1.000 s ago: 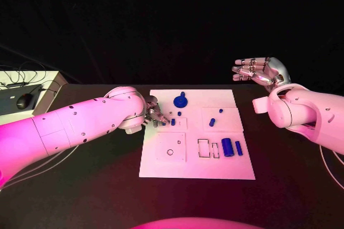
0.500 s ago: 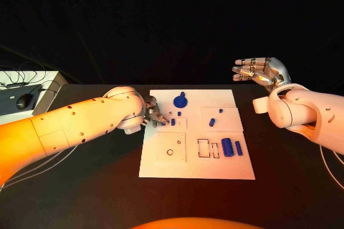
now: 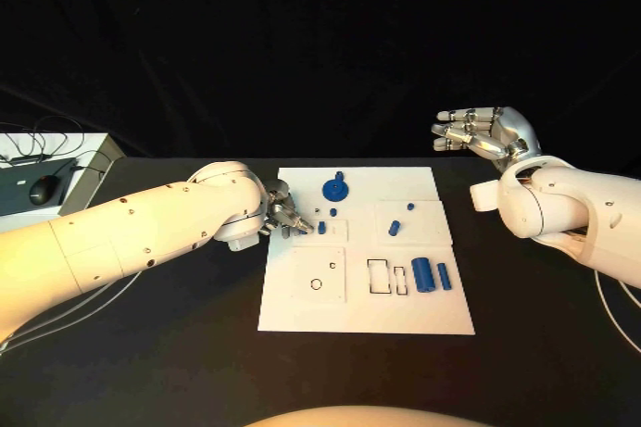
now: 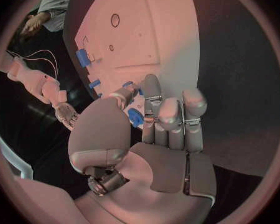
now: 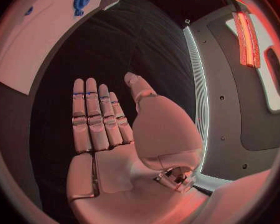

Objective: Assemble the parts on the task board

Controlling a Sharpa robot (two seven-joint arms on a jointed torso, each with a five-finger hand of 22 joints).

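The left hand [image 3: 284,216] rests at the left edge of the white board [image 3: 368,307] mid-bench, its fingers [image 4: 170,117] closed above a small blue peg [image 3: 322,228]. The right hand [image 3: 483,131] hovers far right, fingers spread, grasping nothing.

1 white rectangular task board [image 3: 368,307] on the black table [image 3: 160,353]. Blue parts on it, approx 7: 1 round disc w/ tab [image 3: 337,188], 1 thick cylinder [image 3: 423,274], 1 slim bar [image 3: 445,276], 4 small pegs, e.g. [image 3: 395,228]. 2 silver many-fingered hands: left [image 3: 286,216], right [image 3: 483,131].
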